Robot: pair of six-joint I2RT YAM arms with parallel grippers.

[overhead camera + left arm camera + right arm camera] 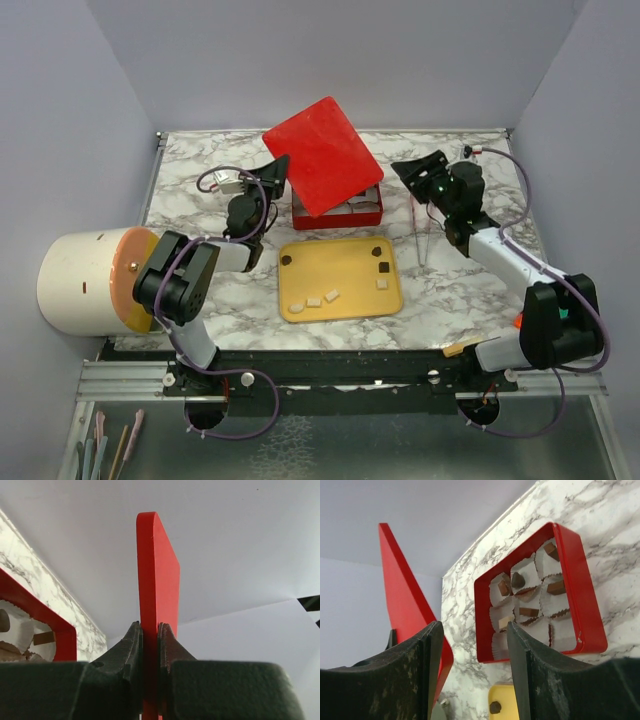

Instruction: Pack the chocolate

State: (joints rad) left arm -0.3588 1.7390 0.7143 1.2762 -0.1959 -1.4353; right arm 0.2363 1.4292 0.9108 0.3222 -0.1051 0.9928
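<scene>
My left gripper is shut on the edge of a red lid, holding it tilted up above the left part of the red box. In the left wrist view the lid stands between the pressed fingers. The box holds white paper cups, several with a piece of chocolate in them. More chocolate, dark and pale, lies on the yellow tray. My right gripper hangs open to the right of the box, holding nothing; its fingers frame the box and the tray.
A large white cylinder with an orange face lies at the table's left edge beside the left arm. Thin sticks lie right of the tray. A small white part sits on the left gripper. Walls close in the back and sides.
</scene>
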